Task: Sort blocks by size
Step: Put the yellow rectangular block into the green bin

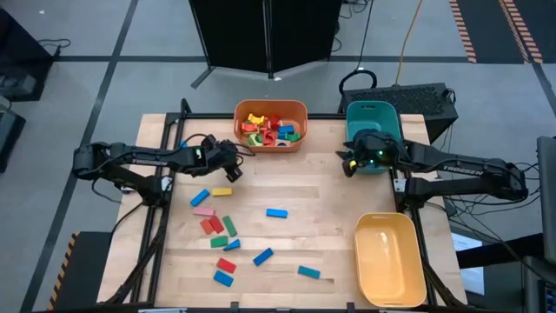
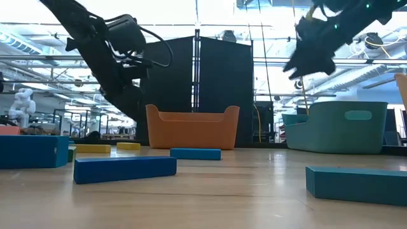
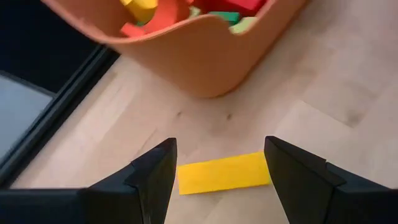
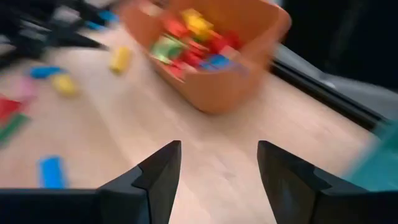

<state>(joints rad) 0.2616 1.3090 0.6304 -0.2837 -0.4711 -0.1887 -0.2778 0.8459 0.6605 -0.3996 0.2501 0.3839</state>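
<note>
Yellow block [image 3: 224, 173] lies flat on the wooden table [image 1: 321, 187] just short of the orange bin [image 1: 271, 124], framed between the open, empty jaws of the left gripper [image 1: 233, 165] above it. Right gripper [image 1: 349, 162] hangs beside the teal bin [image 1: 372, 117], jaws apart, holding nothing. More blocks [image 1: 228, 235] lie scattered across the table's left half; others fill the orange bin.

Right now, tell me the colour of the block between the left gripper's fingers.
Yellow block; clearest in the left wrist view.
</note>
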